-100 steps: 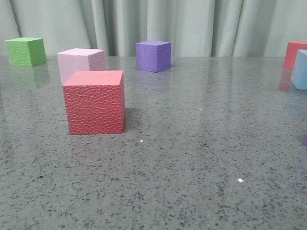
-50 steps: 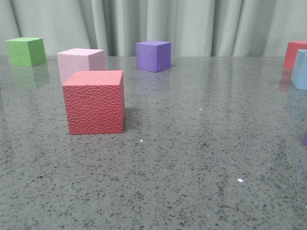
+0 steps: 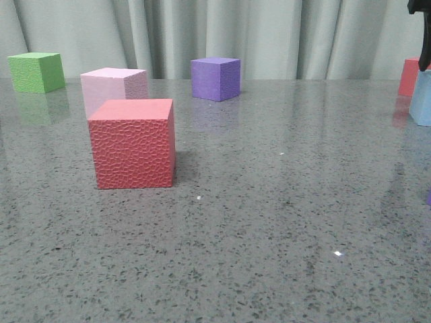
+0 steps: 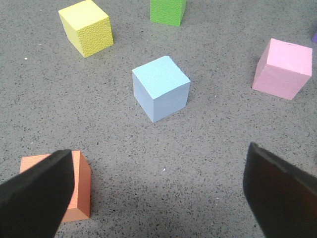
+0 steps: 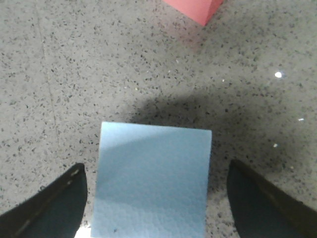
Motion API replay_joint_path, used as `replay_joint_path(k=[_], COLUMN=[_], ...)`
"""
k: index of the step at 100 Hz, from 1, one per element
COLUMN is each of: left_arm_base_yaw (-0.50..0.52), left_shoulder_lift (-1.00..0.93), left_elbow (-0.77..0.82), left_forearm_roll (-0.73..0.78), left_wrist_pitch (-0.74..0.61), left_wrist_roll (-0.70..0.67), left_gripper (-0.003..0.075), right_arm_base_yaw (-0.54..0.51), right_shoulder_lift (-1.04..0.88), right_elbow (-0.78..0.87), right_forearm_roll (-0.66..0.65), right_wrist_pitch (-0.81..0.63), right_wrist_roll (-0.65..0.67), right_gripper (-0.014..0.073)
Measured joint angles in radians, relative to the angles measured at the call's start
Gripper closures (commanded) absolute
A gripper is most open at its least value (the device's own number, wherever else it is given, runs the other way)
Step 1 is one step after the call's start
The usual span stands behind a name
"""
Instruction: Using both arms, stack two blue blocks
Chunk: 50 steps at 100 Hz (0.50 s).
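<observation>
Coming down over one blue block [image 5: 151, 181] on the table, your right gripper [image 5: 153, 198] is spread wide, unclamped | left gripper [image 4: 153, 198] wide too, second blue block [image 4: 160, 88] ahead, well apart | risk: off-centre closing twists the cube, spoiling your stack.

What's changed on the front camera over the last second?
The right gripper has come into view at the upper right edge, above the blue block there. That block stayed where it was. Nothing has been grasped: the jaws are open above it. The red, pink, purple and green cubes stayed put.
</observation>
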Motion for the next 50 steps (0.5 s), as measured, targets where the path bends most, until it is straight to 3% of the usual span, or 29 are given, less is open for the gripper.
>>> replay_joint_path(k=[50], left_arm_base_yaw=[0.000], left_shoulder_lift=[0.000], left_elbow=[0.000], left_forearm_roll=[0.000], left_wrist_pitch=[0.000], left_wrist_roll=[0.000], left_gripper=[0.0062], right_arm_base_yaw=[0.000], right_shoulder_lift=[0.097], right_elbow=[0.000], right_forearm_roll=[0.000], right_wrist_pitch=[-0.019], right_wrist_roll=[0.002], right_gripper=[0.0015])
